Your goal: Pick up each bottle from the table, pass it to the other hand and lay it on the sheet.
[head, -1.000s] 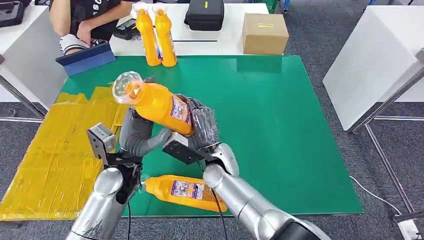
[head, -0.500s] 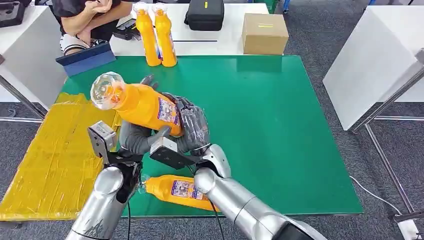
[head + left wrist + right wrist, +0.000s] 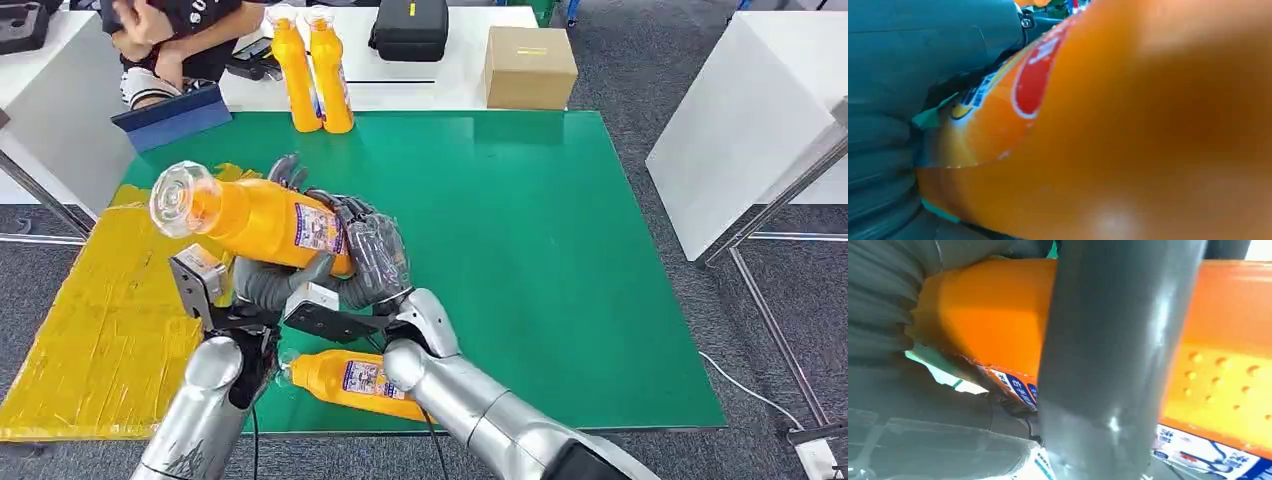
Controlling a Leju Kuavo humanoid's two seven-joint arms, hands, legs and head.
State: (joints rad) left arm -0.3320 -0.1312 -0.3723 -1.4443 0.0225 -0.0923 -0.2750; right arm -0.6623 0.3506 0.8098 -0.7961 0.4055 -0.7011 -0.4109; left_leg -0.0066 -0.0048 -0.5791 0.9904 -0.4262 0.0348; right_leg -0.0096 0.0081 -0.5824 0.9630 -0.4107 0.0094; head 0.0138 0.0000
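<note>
Where robot hands meet, glossy orange bottle.

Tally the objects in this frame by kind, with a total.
Orange plastic bottles: 4 (one held in both the left hand and right hand, one lying on the green mat, two standing)
Yellow sheet: 1
Brown cardboard box: 1
Black zip case: 1
Total: 7
</note>
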